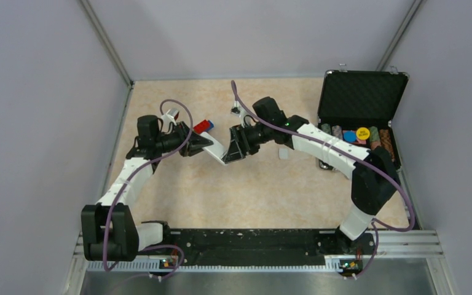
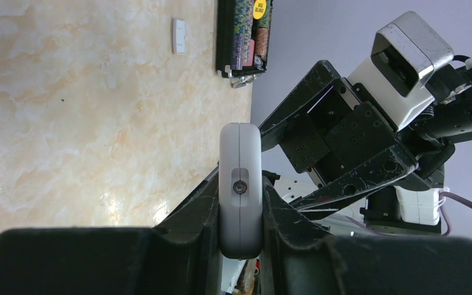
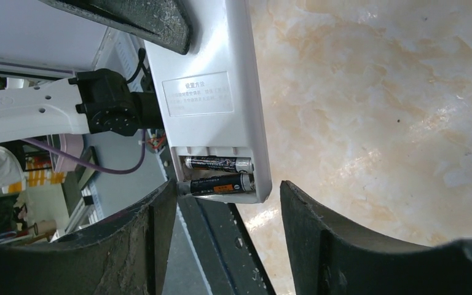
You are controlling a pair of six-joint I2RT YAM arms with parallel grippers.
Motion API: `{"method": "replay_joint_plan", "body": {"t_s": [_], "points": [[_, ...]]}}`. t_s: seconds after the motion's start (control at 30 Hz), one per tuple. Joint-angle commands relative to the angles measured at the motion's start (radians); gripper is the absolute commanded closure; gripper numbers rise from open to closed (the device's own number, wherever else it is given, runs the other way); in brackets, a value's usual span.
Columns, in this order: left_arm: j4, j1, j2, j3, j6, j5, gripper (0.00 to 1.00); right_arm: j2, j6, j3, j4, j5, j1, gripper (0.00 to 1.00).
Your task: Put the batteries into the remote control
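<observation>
Over the beige marbled table (image 1: 252, 196), the remote control (image 3: 209, 92) is held up near the middle, with both batteries (image 3: 218, 163) lying side by side in its open bay. My left gripper (image 2: 240, 209) pinches it from 9 o'clock. My right gripper (image 1: 233, 147), spread wide, sits at its 3 o'clock end. A black case (image 1: 362, 98) stands open at 2 o'clock.

The remote control (image 3: 212, 92) is smooth light-grey plastic with a soft sheen. In its open bay the batteries (image 3: 218, 163) wear glossy black wrap with duller metal tips. Either side of it, the fingers (image 3: 326, 246) of my right gripper (image 3: 226, 187) are matt black, scuffed and grainy. Behind it the table (image 3: 375, 92) is polished, marbled beige.
</observation>
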State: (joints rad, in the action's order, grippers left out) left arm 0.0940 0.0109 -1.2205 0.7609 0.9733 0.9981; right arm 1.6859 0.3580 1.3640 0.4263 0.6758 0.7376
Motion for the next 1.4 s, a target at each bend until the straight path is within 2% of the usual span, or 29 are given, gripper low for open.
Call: {"method": "replay_joint_plan", "body": {"t_s": [0.0,0.47,0.63,0.9,1.0,1.13,1.2,1.37], "points": [[-0.129,0.004,0.007,0.002,0.049,0.090,1.00,0.027,-0.005,0.027,-0.024,-0.032,0.003,0.42],[-0.149,0.003,0.007,0.014,0.033,0.159,1.00,0.038,0.059,-0.013,-0.080,-0.023,-0.026,0.64],[-0.187,0.003,0.004,0.016,0.049,0.187,1.00,0.028,0.096,-0.033,-0.113,-0.006,-0.036,0.64],[-0.336,0.003,0.006,0.003,0.155,0.225,1.00,0.021,0.150,-0.083,-0.171,0.028,-0.066,0.63],[-0.338,0.003,0.002,0.003,0.155,0.225,1.00,0.018,0.160,-0.088,-0.185,0.031,-0.070,0.58],[-0.287,0.003,0.002,0.010,0.111,0.208,1.00,-0.018,0.212,-0.112,-0.254,0.061,-0.081,0.39],[-0.192,0.004,0.009,0.033,0.043,0.180,1.00,-0.044,0.257,-0.127,-0.305,0.089,-0.094,0.32],[-0.039,0.003,0.027,0.083,-0.130,0.135,1.00,-0.094,0.401,-0.170,-0.509,0.189,-0.122,0.24]]}}
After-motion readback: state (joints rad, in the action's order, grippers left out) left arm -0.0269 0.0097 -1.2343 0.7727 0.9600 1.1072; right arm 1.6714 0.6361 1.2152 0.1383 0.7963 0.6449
